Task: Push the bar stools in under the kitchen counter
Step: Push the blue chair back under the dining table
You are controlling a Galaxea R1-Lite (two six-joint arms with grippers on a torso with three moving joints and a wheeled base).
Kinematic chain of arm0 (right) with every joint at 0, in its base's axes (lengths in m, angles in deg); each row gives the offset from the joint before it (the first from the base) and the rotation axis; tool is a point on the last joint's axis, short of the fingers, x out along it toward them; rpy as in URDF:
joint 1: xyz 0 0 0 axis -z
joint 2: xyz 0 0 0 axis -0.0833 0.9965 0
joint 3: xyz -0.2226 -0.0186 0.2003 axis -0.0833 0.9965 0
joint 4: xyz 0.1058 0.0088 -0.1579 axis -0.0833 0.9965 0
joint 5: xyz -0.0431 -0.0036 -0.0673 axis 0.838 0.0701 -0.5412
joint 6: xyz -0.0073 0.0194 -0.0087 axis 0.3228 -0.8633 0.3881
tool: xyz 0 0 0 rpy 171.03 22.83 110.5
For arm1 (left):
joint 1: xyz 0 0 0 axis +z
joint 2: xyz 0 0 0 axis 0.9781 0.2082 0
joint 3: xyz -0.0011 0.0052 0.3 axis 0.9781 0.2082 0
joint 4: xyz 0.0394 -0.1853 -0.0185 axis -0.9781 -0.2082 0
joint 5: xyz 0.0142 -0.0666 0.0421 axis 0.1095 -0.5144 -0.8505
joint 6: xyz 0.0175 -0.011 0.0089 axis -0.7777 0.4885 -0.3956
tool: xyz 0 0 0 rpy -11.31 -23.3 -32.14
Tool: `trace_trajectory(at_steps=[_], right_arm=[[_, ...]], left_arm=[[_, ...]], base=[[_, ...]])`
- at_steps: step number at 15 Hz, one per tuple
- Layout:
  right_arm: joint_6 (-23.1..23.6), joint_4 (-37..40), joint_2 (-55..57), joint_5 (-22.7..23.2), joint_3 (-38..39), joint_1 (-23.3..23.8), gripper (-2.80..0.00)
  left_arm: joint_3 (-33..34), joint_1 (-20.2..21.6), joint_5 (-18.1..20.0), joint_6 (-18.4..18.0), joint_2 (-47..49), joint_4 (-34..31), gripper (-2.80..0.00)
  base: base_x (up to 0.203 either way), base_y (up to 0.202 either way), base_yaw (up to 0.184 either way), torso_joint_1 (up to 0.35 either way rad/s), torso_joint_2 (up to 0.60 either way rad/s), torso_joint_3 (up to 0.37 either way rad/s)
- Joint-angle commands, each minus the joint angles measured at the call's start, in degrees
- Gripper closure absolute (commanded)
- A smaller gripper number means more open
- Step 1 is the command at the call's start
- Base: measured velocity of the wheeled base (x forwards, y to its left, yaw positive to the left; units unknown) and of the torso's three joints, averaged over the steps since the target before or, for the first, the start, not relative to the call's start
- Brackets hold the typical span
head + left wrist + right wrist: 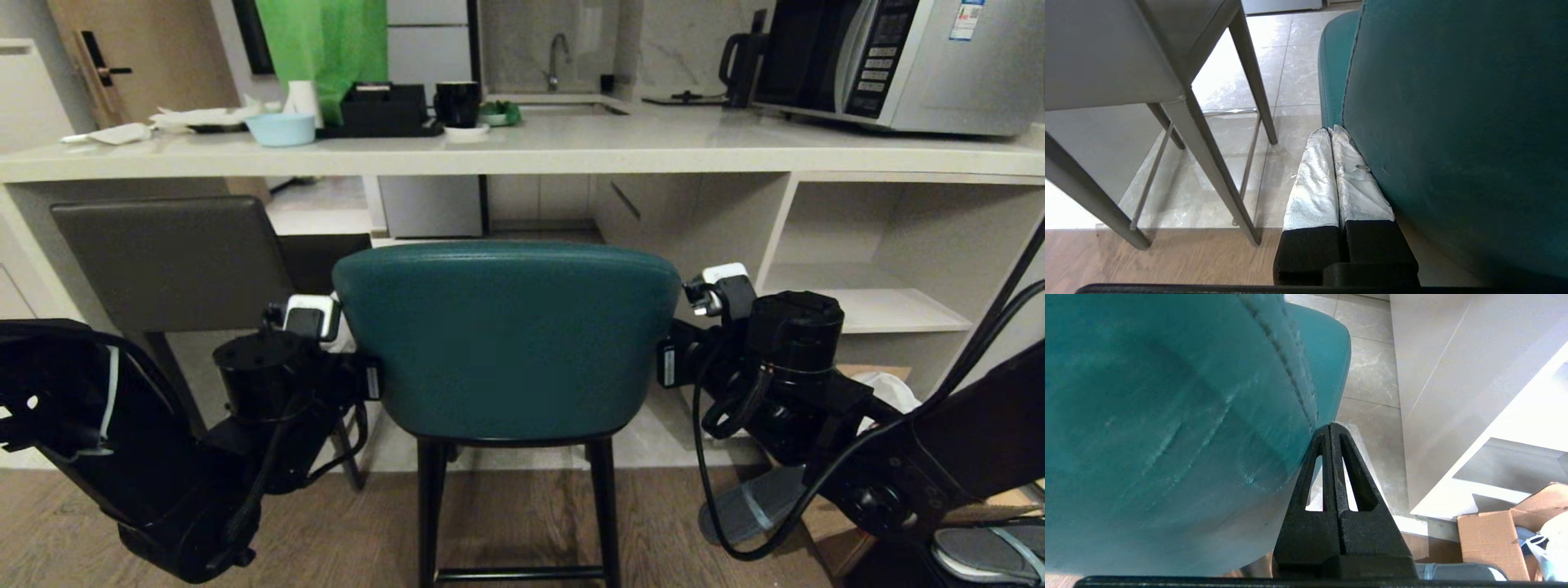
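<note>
Beside the grey stool [163, 261], both closed pincers [1331, 134] [1331, 426] flank the teal stool [506, 335] facing the counter [522, 151].

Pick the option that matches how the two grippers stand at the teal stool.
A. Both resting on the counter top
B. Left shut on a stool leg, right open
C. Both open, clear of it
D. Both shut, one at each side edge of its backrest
D: the left gripper and right gripper are each shut, fingers together, flanking the teal stool's backrest at its two side edges.
</note>
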Motion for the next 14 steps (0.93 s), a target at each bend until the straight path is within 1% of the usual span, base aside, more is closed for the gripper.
trace_trajectory(at_steps=[1, 4, 7, 8, 9, 14], right_arm=[[0.06, 0.08, -0.08, -0.24, 0.00, 0.04, 0.00], [0.06, 0.13, 1.25, -0.16, -1.26, 0.40, 0.00], [0.18, 0.55, 4.03, 0.01, -5.51, 1.10, 0.00], [0.29, 1.19, 4.67, 0.10, -6.66, 1.17, 0.00], [0.24, 1.93, 4.75, 0.11, -6.95, 1.09, 0.00], [0.06, 1.58, 4.05, 0.02, -5.54, 0.92, 0.00]], left_arm=[[-1.00, 0.33, -0.09, 0.04, 0.50, 0.70, 0.00], [2.59, -0.04, -0.04, 0.18, -0.52, 1.60, 0.00], [6.07, -0.05, -0.08, -0.57, 0.67, 7.06, 0.00], [6.08, 0.10, -0.08, -2.25, 1.21, 8.05, 0.00], [5.54, 0.15, 0.02, -2.93, 1.32, 8.07, 0.00], [4.59, -0.55, 0.10, -3.36, 1.32, 8.07, 0.00]], base=[[0.000, 0.000, 0.000, 0.000, 0.00, 0.000], [0.000, 0.000, 0.000, 0.000, 0.00, 0.000], [0.000, 0.000, 0.000, 0.000, 0.00, 0.000], [0.000, 0.000, 0.000, 0.000, 0.00, 0.000], [0.000, 0.000, 0.000, 0.000, 0.00, 0.000], [0.000, 0.000, 0.000, 0.000, 0.00, 0.000]])
